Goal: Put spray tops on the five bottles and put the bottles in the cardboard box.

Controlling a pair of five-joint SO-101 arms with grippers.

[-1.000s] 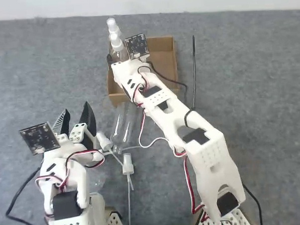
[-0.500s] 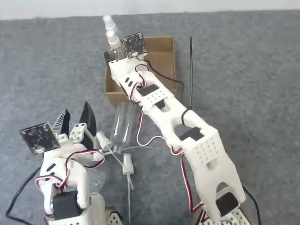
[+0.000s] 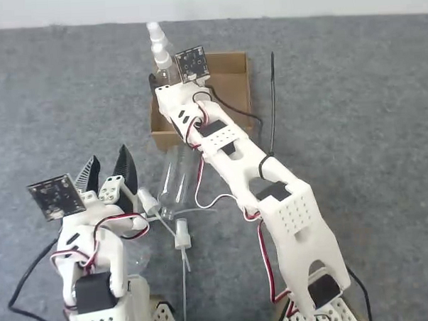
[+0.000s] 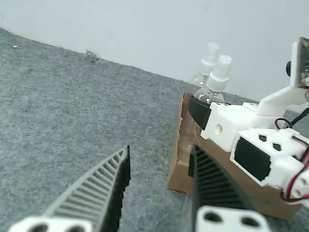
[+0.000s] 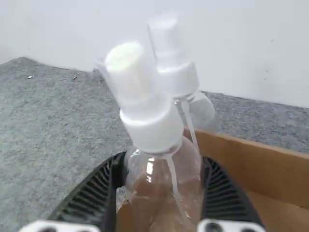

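Bottle [image 5: 159, 193] clear; white spray top [image 5: 145, 111]

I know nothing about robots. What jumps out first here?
The right gripper clasps a spray-topped bottle at the far left corner of the cardboard box, beside another topped bottle. Nearer the arms, clear bottles and two loose spray tops lie on the grey carpet, next to the open left gripper.
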